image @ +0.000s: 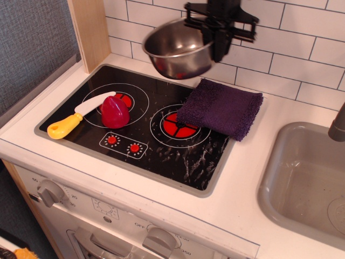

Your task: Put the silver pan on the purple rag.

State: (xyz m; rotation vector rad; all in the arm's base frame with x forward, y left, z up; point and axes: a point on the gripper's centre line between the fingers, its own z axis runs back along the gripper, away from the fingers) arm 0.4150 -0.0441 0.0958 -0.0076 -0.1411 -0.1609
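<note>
The silver pan hangs in the air, tilted, above the back of the stove and just left of the purple rag. My gripper is shut on the pan's right rim and holds it up. The rag lies flat at the stove's right back corner, partly over the right burner. The pan's lower edge is a little above the rag's far left corner.
A red pepper-like toy and a yellow-handled knife lie on the left burner. The black stove top is in front. A grey sink basin is at the right. A wooden post stands at the back left.
</note>
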